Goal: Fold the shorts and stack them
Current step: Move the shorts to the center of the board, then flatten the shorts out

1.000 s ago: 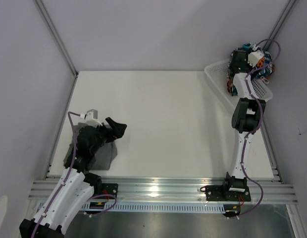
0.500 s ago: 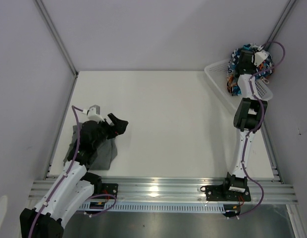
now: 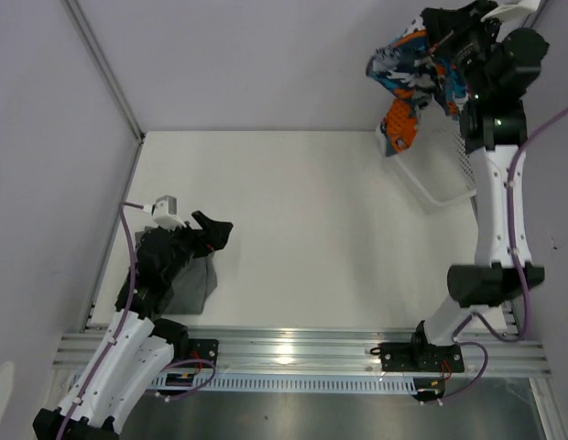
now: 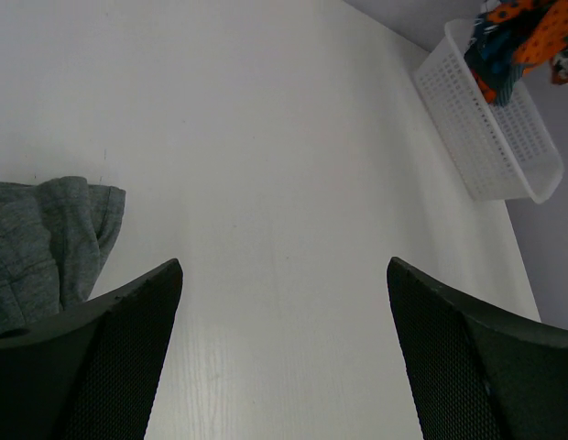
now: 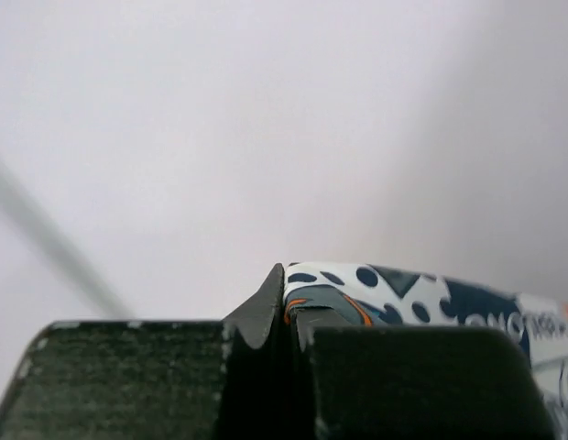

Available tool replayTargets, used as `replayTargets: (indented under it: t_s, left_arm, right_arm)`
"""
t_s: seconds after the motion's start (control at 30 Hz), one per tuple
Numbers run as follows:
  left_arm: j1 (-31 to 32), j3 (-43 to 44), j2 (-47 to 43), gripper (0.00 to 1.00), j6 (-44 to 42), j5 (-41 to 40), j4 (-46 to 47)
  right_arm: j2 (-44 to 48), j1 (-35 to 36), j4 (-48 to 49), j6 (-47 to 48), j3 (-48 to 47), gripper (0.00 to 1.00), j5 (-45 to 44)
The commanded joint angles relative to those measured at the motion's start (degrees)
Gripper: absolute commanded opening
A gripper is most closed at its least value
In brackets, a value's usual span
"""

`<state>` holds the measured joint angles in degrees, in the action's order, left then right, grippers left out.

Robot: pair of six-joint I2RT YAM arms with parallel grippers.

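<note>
Right claw [image 3: 445, 48], patterned shorts [image 3: 402, 66] above table [image 3: 311, 211]

On white table [image 3: 311, 229]: grey shorts [image 3: 192, 284]; basket [image 3: 429, 194]

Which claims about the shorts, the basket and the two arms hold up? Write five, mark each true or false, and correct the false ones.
1. The right jaws are shut on the patterned shorts. True.
2. The patterned shorts lie inside the white basket. False: they hang in the air above it.
3. The grey shorts lie at the table's near left corner. True.
4. The left jaws grip the grey shorts. False: they stand open and empty.
5. The two shorts are stacked. False: they are on opposite sides.
</note>
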<state>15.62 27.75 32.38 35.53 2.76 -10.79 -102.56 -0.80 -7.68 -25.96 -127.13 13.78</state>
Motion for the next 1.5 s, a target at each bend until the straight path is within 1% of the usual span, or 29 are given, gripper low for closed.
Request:
replayTargets:
  t_s: [0.0,0.1,0.17,0.23,0.33,0.37,0.43,0.5,0.53,0.57,0.6,0.63,0.67,0.7,0.73,0.8,0.87,0.93,0.97,1.03,1.07,1.17,1.23,1.3,1.33,1.37,1.4,1.43,1.47]
  left_arm:
    - [0.1,2.9,-2.1,0.94,-1.3,0.5,-1.8]
    - [0.1,2.8,-3.9,0.94,-0.9,0.6,-2.2]
    - [0.1,2.9,-4.8,0.94,-0.7,0.7,-2.7]
    - [0.2,3.2,-5.3,0.94,-0.7,0.5,-3.1]
    - [0.2,3.7,-5.9,0.94,-0.9,-0.5,-4.2]
    - [0.2,4.4,-6.2,0.94,-1.0,-0.7,-4.5]
    - [0.2,5.2,-6.5,0.94,-1.3,-1.7,-5.9]
    - [0.1,7.0,-6.7,0.94,-1.3,-2.4,-7.3]
    - [0.1,7.9,-6.8,0.94,-1.3,-2.5,-8.0]
    - [0.1,8.8,-6.9,0.94,-1.3,-4.2,-8.5]
    - [0.1,9.4,-7.0,0.94,-1.4,-4.4,-9.1]
    - [0.2,9.7,-6.7,0.95,-1.4,-5.0,-9.3]
    - [0.2,9.9,-6.5,0.95,-1.4,-5.2,-9.5]
    - [0.1,10.8,-5.2,0.95,-1.3,-5.3,-10.1]
    - [0.1,11.0,-4.5,0.95,-1.3,-5.3,-10.5]
    - [0.1,11.9,-2.5,0.95,-1.0,-5.0,-11.2]
    - [0.1,11.9,-1.7,0.95,-0.9,-4.7,-11.3]
    - [0.1,11.7,-1.4,0.95,-1.0,-4.6,-11.2]
    - [0.1,11.6,-1.5,0.95,-1.1,-4.7,-11.1]
    - [0.2,11.6,-1.7,0.95,-1.1,-4.6,-10.7]
    - [0.1,11.5,-1.7,0.95,-1.2,-4.6,-10.7]
    - [0.1,11.6,-1.5,0.95,-1.6,-4.3,-11.0]
    - [0.1,11.5,-1.1,0.95,-1.7,-3.7,-10.9]
    - [0.2,11.1,-0.8,0.95,-1.8,-3.3,-10.9]
    - [0.2,11.1,-0.7,0.95,-1.9,-3.2,-10.9]
    - [0.1,10.9,-0.4,0.95,-1.9,-3.2,-10.7]
    - [0.2,10.9,0.1,0.95,-2.0,-3.2,-10.7]
    - [0.1,10.9,0.3,0.95,-2.0,-3.2,-10.7]
    - [0.2,10.8,0.5,0.95,-2.1,-3.2,-10.6]
  right_arm:
    - [15.3,4.7,5.5,-1.1,5.5,0.0,14.0]
    - [22.6,4.7,7.1,-6.1,11.2,0.0,21.6]
    - [25.5,5.2,5.7,-7.0,16.0,0.0,25.8]
    - [29.5,5.9,4.0,-7.3,21.8,0.0,25.9]
    - [32.7,6.1,-0.6,-7.7,27.7,0.0,25.8]
    - [33.2,6.1,-0.8,-7.9,32.2,0.0,26.1]
    - [33.2,6.7,-2.2,-8.1,35.6,0.0,24.9]
    - [30.9,8.0,-7.7,-7.7,37.2,0.0,23.4]
    - [26.9,8.9,-10.0,-6.7,37.3,0.08,22.6]
    - [24.6,9.8,-13.9,-5.2,37.1,0.11,23.0]
    - [22.3,12.3,-15.5,-3.5,36.6,0.16,22.8]
    - [20.2,13.6,-17.7,0.3,36.0,0.55,21.0]
    - [16.5,14.7,-23.4,2.5,34.9,0.72,18.3]
    - [15.4,15.6,-25.3,4.1,34.2,0.86,14.6]
    - [15.0,16.2,-26.4,4.7,34.8,0.99,6.1]
    - [16.6,15.2,-24.2,4.2,39.6,0.99,0.7]
    - [17.4,12.8,-23.3,4.3,41.4,0.96,-6.1]
    - [16.4,12.2,-24.3,5.6,41.9,0.93,-12.3]
    - [15.4,11.5,-24.7,6.6,41.5,0.92,-18.5]
    - [12.1,10.6,-24.9,7.4,40.6,0.9,-22.8]
    - [11.1,9.7,-24.7,8.0,40.3,0.89,-26.8]
    - [6.4,8.1,-23.5,12.3,38.1,0.87,-29.9]
    - [2.7,7.8,-22.4,17.1,35.7,0.88,-33.4]
    - [0.3,7.7,-21.0,20.1,34.3,0.9,-33.7]
    - [-2.5,7.6,-20.7,22.1,33.1,0.89,-34.3]
    - [-4.4,7.6,-21.1,22.4,31.6,0.88,-35.3]
    - [-6.2,7.5,-21.8,22.7,27.8,0.86,-36.7]
    - [-10.3,7.5,-23.4,23.5,25.6,0.85,-37.9]
    - [-12.4,7.5,-24.2,23.8,23.7,0.85,-38.8]
